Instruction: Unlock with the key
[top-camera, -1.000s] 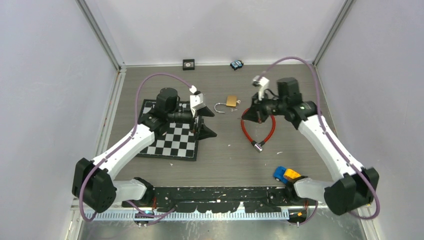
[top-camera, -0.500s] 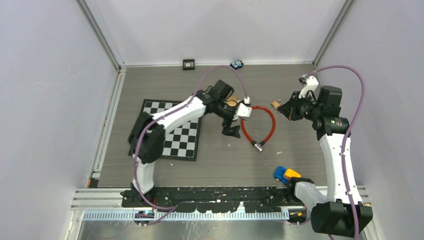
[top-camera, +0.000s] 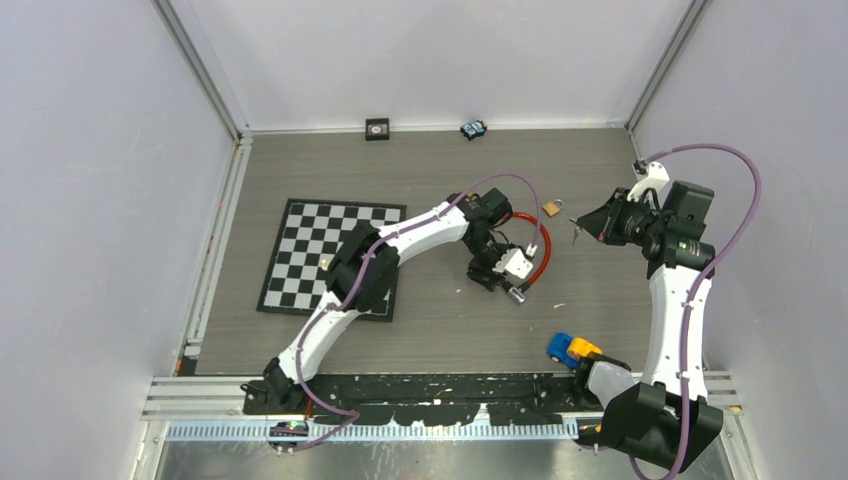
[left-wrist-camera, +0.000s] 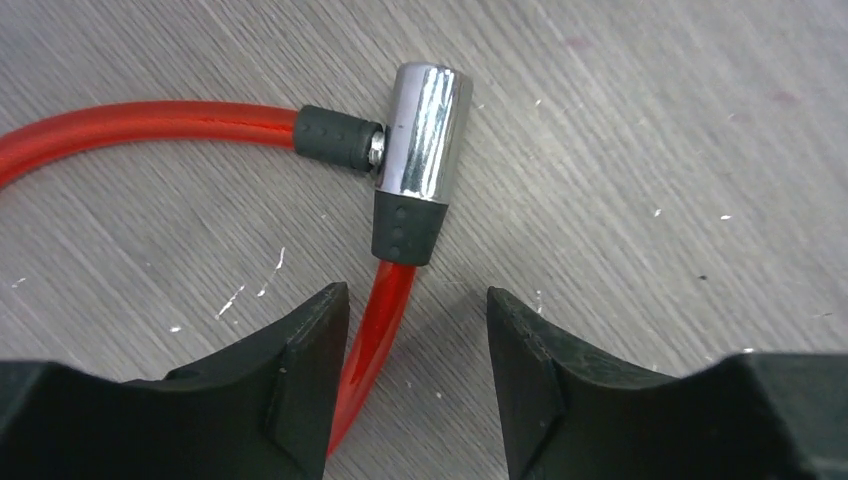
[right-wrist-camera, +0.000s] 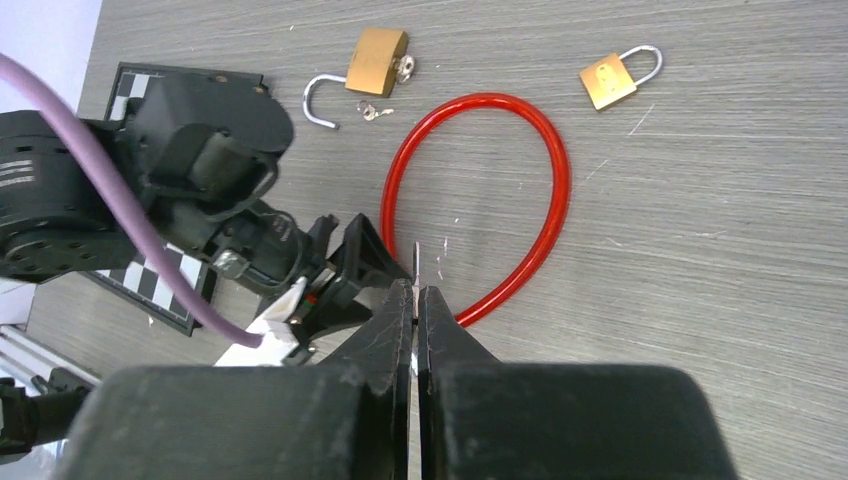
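A red cable lock (top-camera: 543, 250) lies in a loop mid-table, and its chrome barrel (left-wrist-camera: 422, 130) points away from my left gripper (left-wrist-camera: 418, 310). That gripper is low over the table with its jaws open. The red cable (left-wrist-camera: 372, 335) runs between them against the left finger (left-wrist-camera: 300, 380), well apart from the other finger. My right gripper (right-wrist-camera: 415, 295) hovers to the right, shut on a thin silver key (right-wrist-camera: 415, 262) that sticks out past the fingertips. A closed brass padlock (right-wrist-camera: 608, 80) and an open brass padlock (right-wrist-camera: 377, 60) with keys in it lie beyond the loop.
A chessboard mat (top-camera: 300, 250) lies on the left. A blue and yellow toy car (top-camera: 572, 349) sits near the front right. A small black box (top-camera: 377, 128) and a blue object (top-camera: 473, 129) rest by the back wall.
My left arm has swung from the chessboard across to the barrel end of the cable lock, and its jaws have narrowed. My right arm has drawn back to the right with the key.
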